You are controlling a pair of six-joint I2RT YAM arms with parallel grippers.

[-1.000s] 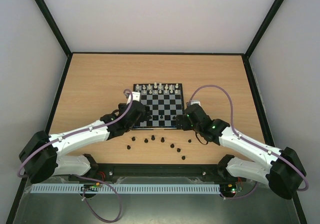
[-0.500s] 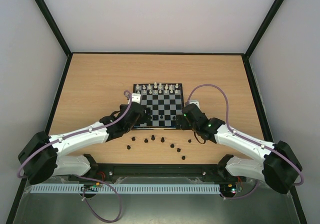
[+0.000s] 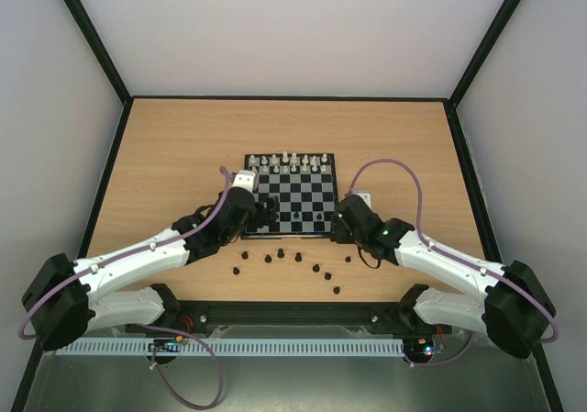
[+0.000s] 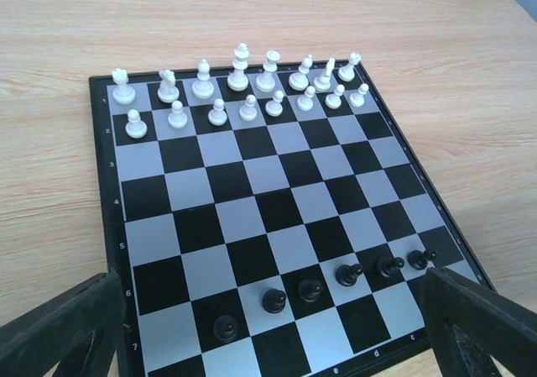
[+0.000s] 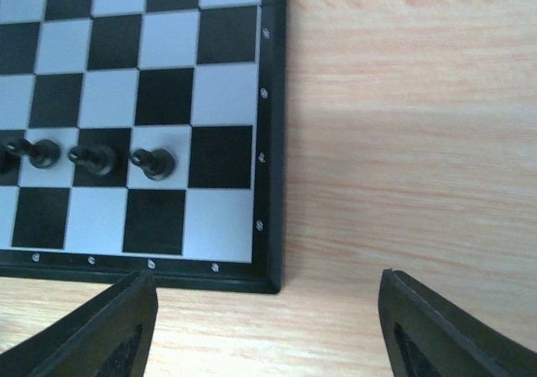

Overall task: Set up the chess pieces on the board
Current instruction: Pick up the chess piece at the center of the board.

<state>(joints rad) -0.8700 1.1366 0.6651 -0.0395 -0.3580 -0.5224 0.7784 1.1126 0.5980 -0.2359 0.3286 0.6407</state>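
The board (image 3: 295,192) lies mid-table with white pieces along its far rows. Several black chess pieces (image 4: 349,272) stand in a row on its second-nearest rank. Several more black chess pieces (image 3: 299,257) lie loose on the wood in front of the board. My left gripper (image 3: 267,212) hovers over the board's near left corner; in its wrist view it (image 4: 268,343) is open and empty, with the row of pawns between its fingers. My right gripper (image 3: 333,221) is at the near right corner, open and empty (image 5: 268,327). Three black pawns (image 5: 155,163) show left of it on the board (image 5: 226,83).
The loose black pieces form an arc from one (image 3: 236,271) at the left to one (image 3: 337,290) at the right, between the board and the arm bases. White pieces (image 4: 239,56) fill the far two ranks. Pale walls border the wooden table (image 3: 165,155).
The left arm has stretched out and its gripper has shifted slightly over the board's near left corner. The right gripper moved left to the near right corner, then eased back a little.
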